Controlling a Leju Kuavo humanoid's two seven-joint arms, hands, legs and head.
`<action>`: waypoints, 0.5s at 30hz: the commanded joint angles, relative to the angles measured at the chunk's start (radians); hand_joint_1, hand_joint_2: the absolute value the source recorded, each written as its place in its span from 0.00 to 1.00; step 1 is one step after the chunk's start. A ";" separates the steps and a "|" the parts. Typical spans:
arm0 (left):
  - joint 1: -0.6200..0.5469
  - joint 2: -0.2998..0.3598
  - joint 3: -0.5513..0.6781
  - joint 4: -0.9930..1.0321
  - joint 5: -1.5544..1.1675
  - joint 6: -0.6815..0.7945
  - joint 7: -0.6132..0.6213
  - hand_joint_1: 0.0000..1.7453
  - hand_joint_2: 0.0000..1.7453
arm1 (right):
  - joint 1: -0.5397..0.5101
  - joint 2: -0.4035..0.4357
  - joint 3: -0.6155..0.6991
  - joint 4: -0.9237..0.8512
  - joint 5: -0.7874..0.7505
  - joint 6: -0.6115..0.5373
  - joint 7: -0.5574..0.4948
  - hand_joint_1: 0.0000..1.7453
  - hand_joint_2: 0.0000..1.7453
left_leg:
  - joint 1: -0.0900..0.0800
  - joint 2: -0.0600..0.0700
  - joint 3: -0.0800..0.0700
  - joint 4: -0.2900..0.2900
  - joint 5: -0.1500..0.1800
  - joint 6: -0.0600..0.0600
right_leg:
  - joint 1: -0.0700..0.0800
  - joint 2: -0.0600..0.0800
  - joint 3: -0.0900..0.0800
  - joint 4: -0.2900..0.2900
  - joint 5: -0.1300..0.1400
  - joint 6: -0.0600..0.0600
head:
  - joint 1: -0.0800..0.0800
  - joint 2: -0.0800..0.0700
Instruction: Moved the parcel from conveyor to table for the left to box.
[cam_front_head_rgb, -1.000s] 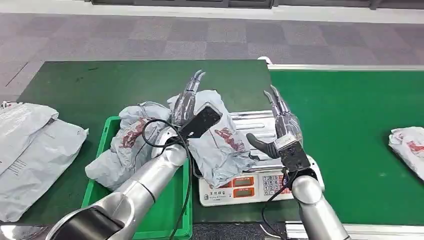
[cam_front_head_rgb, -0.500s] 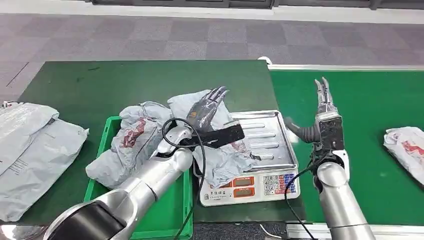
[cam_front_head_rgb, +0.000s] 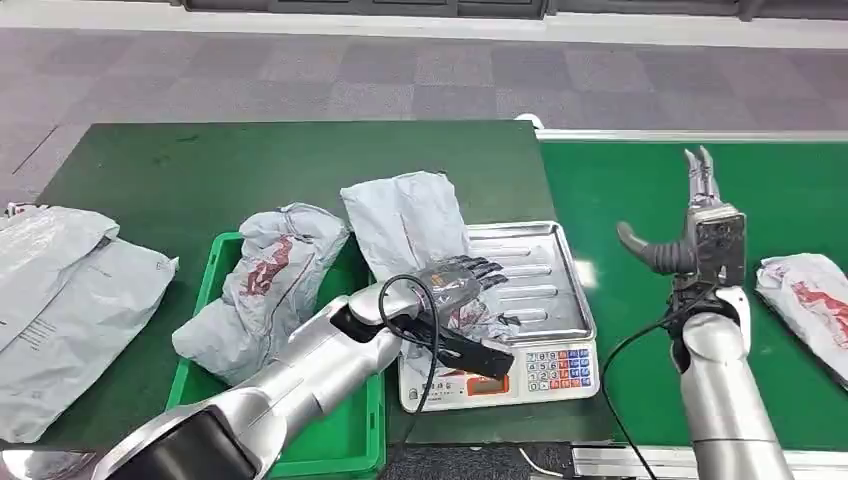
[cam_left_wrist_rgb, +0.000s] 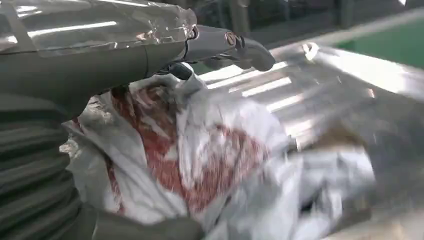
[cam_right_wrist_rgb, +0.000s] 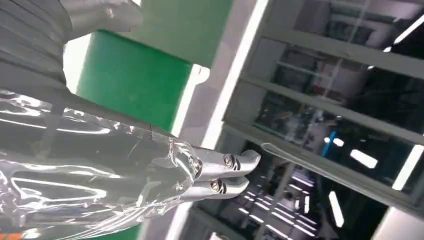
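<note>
**Parcel under left robot hand, on the scale**

Parcel (cam_front_head_rgb: 420, 235) lies half on the scale (cam_front_head_rgb: 530, 275), long axis running away from the robot. Left robot hand (cam_front_head_rgb: 455, 283) is moving over its near end, fingers extended, no grip evident. Right robot hand (cam_front_head_rgb: 690, 230) raised over the conveyor (cam_front_head_rgb: 620, 180), spread, empty, well apart. Bin (cam_front_head_rgb: 215, 270) lies left.

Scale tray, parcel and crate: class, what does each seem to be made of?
Scale tray: probably stainless steel, since it is shiny and ribbed with bright glare. Parcel lying partly on it: thin grey plastic film with a red print, crumpled and softly glossy. Crate: likely moulded hard plastic, uniformly green with a smooth rim.
</note>
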 joint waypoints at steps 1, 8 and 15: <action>0.056 0.057 -0.188 0.078 -0.034 -0.047 0.007 1.00 1.00 | -0.206 -0.010 0.120 0.238 -0.020 0.001 -0.014 0.00 1.00 | 0.000 0.009 0.007 -0.004 0.000 -0.002 | 0.000 0.008 0.004 -0.003 0.002 -0.001 | 0.000 0.000; 0.047 0.032 -0.113 0.035 0.031 0.133 0.012 1.00 1.00 | -0.181 -0.055 0.144 0.205 -0.061 0.000 -0.002 0.00 1.00 | 0.000 0.001 0.010 -0.002 0.000 0.000 | 0.000 0.000 0.010 -0.002 -0.001 0.001 | 0.000 0.000; -0.003 -0.001 -0.051 -0.006 0.076 0.253 0.019 1.00 1.00 | -0.172 -0.112 0.133 0.215 -0.101 -0.001 -0.008 0.00 1.00 | 0.000 0.002 0.010 -0.002 0.000 -0.001 | -0.001 0.002 0.009 -0.002 -0.001 0.000 | 0.000 0.000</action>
